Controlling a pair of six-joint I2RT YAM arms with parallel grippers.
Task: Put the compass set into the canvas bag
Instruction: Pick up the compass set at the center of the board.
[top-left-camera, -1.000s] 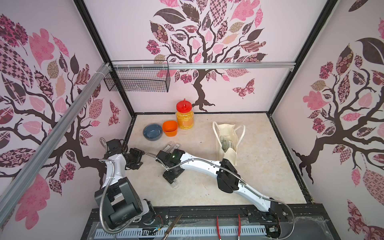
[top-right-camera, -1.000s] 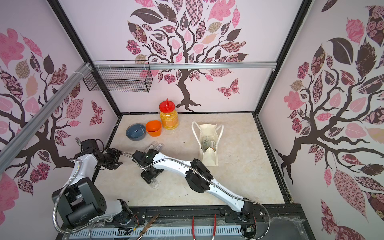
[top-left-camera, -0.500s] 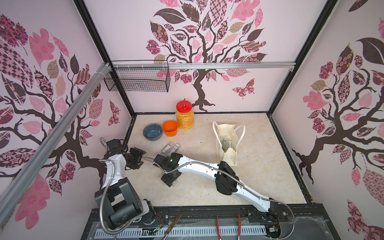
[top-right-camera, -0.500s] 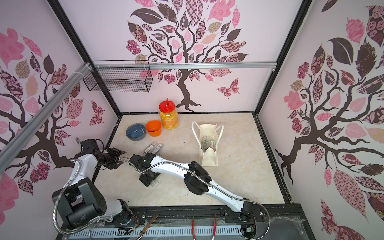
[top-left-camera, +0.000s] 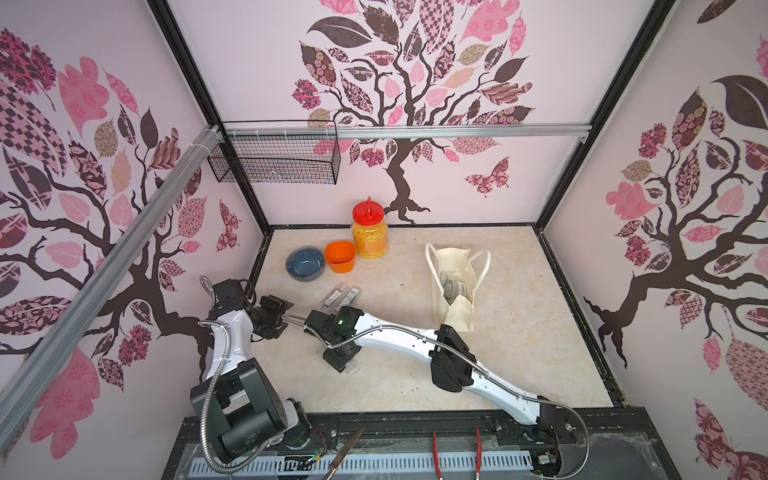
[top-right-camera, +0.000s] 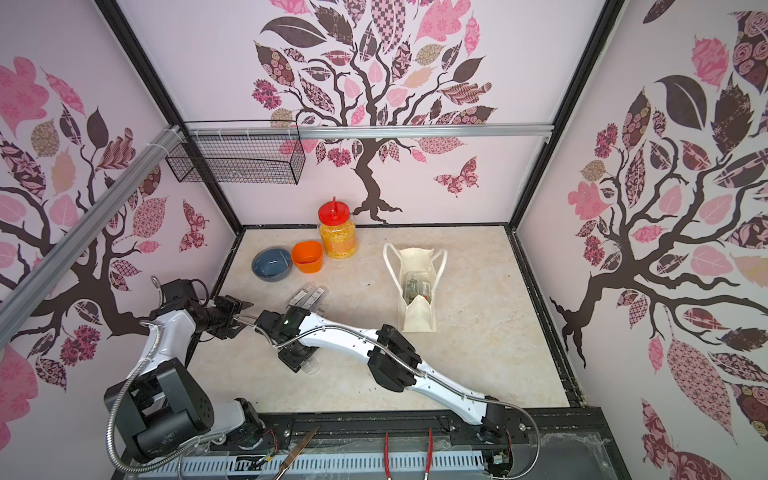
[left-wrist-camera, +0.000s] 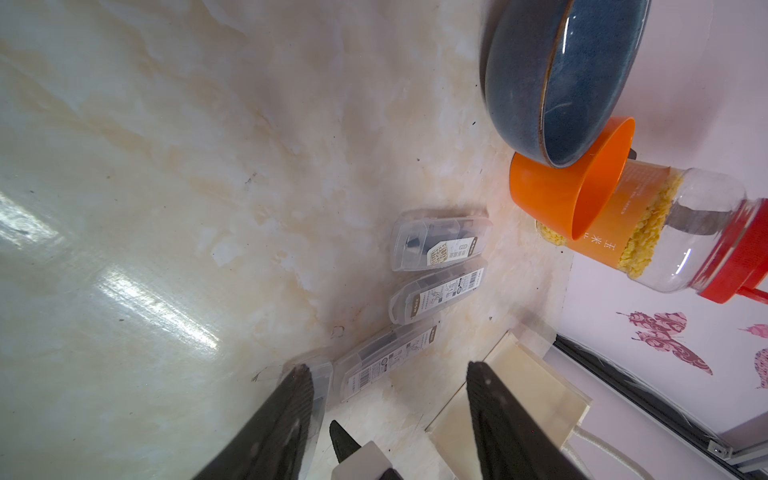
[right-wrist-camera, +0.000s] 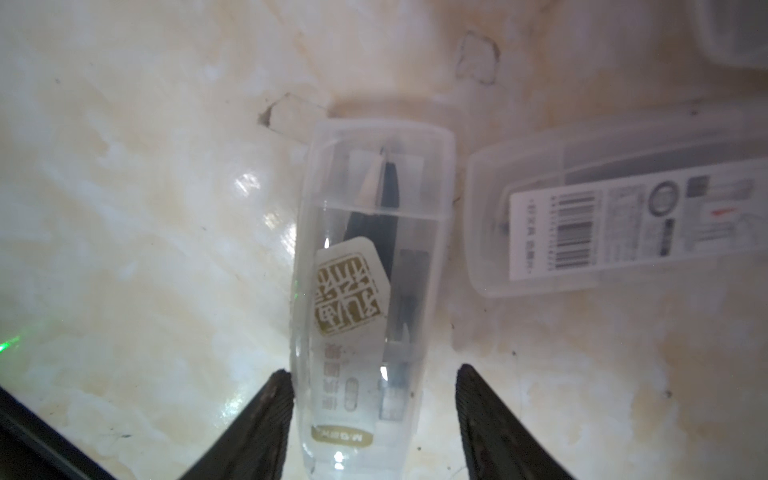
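Note:
Several compass sets in clear plastic cases lie on the marble table. Two of these cases (top-left-camera: 343, 296) (top-right-camera: 309, 296) lie side by side beyond my right arm. My right gripper (top-left-camera: 343, 359) (top-right-camera: 297, 355) (right-wrist-camera: 374, 370) points down over another case (right-wrist-camera: 365, 270), open and straddling it. One finger touches the case's side and the other stands a little off it. The canvas bag (top-left-camera: 455, 286) (top-right-camera: 417, 291) stands upright to the right with cases inside. My left gripper (top-left-camera: 272, 316) (left-wrist-camera: 387, 368) hovers open and empty by the left wall.
A blue bowl (top-left-camera: 304, 264), an orange cup (top-left-camera: 340, 257) and a red-lidded jar (top-left-camera: 370, 232) stand at the back left. A wire basket (top-left-camera: 274, 158) hangs on the back wall. Another case (right-wrist-camera: 623, 216) lies close beside the straddled one. Hand tools (top-left-camera: 434, 457) rest on the front rail.
My right gripper has shifted slightly over the case near the table's front. The left arm has not moved.

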